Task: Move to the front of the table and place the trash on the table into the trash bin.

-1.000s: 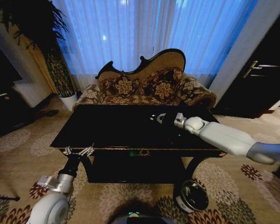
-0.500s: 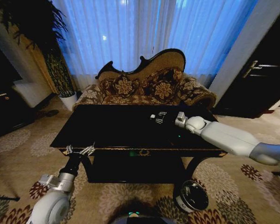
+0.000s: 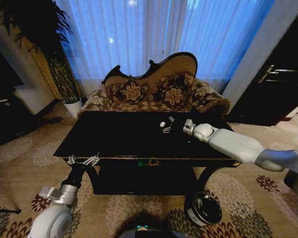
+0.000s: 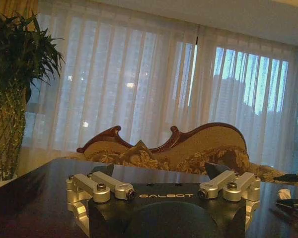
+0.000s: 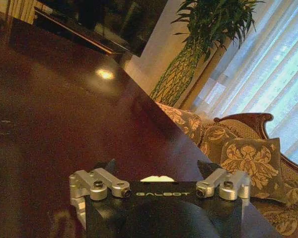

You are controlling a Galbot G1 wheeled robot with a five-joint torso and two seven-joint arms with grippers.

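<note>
The glossy black table [image 3: 114, 141] with gold trim stands right in front of me. A white crumpled bit of trash [image 3: 162, 124] lies on its far right part. My right gripper [image 3: 168, 124] reaches over the tabletop and is open, one finger on each side of that white bit. In the right wrist view the white bit [image 5: 157, 178] peeks up between the spread fingers [image 5: 109, 166]. My left gripper [image 3: 83, 160] hangs open at the table's front left edge, holding nothing. The black trash bin [image 3: 204, 208] stands on the carpet by the table's front right leg.
A patterned sofa [image 3: 154, 94] sits close behind the table, in front of curtained windows. A tall potted plant [image 3: 59, 69] stands at the back left and a dark cabinet [image 3: 5, 114] at the far left. Open carpet lies to the left and right of the table.
My right gripper has edged slightly toward the table's far side, and its fingers now stand spread around the white bit. The left arm has stayed in place.
</note>
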